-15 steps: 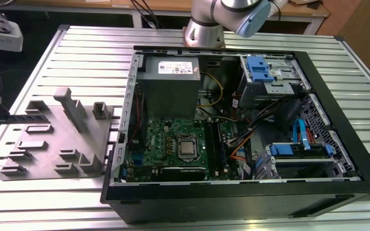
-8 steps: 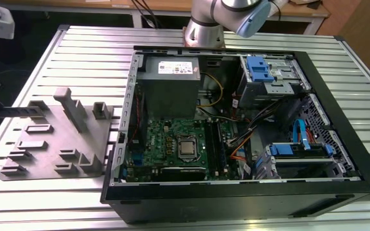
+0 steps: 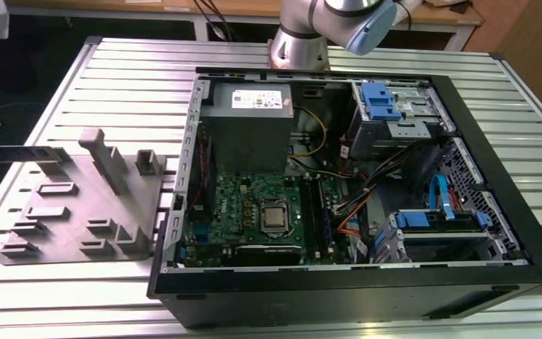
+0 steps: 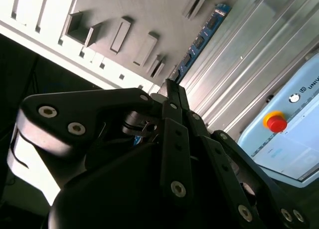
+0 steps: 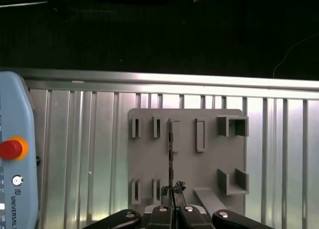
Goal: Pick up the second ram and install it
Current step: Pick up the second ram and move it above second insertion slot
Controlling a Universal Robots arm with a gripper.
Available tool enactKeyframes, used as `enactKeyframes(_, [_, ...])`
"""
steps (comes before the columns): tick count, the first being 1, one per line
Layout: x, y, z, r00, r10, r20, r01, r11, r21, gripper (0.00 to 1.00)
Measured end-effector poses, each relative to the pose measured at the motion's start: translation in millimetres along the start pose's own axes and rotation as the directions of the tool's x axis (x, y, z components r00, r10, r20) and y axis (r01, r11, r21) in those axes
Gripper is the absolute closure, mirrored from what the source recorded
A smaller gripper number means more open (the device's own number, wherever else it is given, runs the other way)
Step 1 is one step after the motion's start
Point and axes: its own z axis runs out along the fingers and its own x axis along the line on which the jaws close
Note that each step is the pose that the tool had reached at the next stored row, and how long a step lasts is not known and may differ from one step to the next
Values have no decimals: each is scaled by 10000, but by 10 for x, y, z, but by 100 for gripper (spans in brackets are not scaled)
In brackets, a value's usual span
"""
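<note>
Gripper point(image 5: 172, 206) is seen w/ fingers clamped on the second ram point(image 5: 171, 159), edge-on in the first wrist view. Ram's held over the grey holder tray point(image 5: 149, 164), lined up w/ a middle slot; it's lifted, not seated. PC case point(image 3: 346, 296) is seen open, well apart.

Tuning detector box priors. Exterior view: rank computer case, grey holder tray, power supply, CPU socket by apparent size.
Largest: computer case
grey holder tray
power supply
Smallest: CPU socket
No near-ties; the tray plainly outspans the power supply.
</note>
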Motion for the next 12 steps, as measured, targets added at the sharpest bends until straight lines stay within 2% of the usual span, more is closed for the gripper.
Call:
enactKeyframes(5, [-6, 3, -98, 10000, -2, 81, 2, 10000, 5, 92])
enactKeyframes(9, [-10, 5, -169, 9999, -3, 115, 3, 10000, 7, 92])
enactKeyframes(12, [-10, 5, -175, 9999, -4, 117, 4, 10000, 8, 92])
